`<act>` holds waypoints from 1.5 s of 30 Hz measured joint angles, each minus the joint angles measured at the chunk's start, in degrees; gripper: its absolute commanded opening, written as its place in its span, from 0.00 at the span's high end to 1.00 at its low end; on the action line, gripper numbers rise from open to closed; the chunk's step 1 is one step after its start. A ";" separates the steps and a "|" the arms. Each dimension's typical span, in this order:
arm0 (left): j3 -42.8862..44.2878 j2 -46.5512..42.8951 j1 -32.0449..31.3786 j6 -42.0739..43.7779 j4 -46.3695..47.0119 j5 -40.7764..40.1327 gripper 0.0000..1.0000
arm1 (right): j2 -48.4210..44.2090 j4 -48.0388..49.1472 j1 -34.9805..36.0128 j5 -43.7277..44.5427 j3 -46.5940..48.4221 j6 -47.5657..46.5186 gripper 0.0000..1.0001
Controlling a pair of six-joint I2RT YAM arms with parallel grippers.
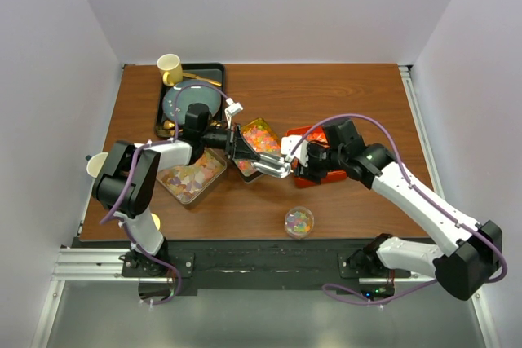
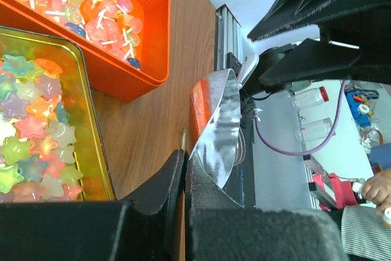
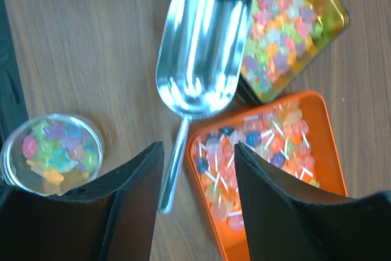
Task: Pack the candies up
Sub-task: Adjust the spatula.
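Left pincer [image 2: 185, 169] is clamped tight on the front lip of the metal scoop [image 3: 198, 59] and holds it over the middle of the table. Right pincer [image 3: 198, 148] is about half wide, with its fingers on either side of the scoop handle. I see no contact, so there's no grip on that side. It looks like a handover, with the scoop passing from left to right. The scoop bowl is empty.

The candies are in four places:
- Star-shaped multicolour ones fill the gold tin [image 3: 342, 16], just under and beside the scoop.
- Stick-type ones are in the orange tin [image 3: 333, 151], touching the gold tin and below my right fingers.
- Pastel ones sit in a third tin [image 1: 192, 175] by the left arm.
- A shallow layer of multicolour stars lies in the small clear round jar [image 3: 52, 151], near the table's front edge and apart from the tins.

My read on progress is early to middle. The jar has some candy in it but isn't full, and there's no lid on it. All three tins look well stocked. What's left is for the right side to take the handle, then scoop, pour into the jar and close it.
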 measured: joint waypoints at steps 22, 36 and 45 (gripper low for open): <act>-0.81 -0.02 1.40 -4.15 3.61 2.21 1.00 | 3.04 7.13 2.62 -0.61 -3.78 2.08 0.70; -1.62 0.00 2.14 -4.55 3.78 0.87 0.68 | 5.99 10.05 2.71 2.84 -3.72 3.80 1.00; -1.55 -2.29 6.45 4.52 -6.01 -4.92 0.50 | 7.69 -4.17 -3.32 5.40 7.19 -4.44 1.00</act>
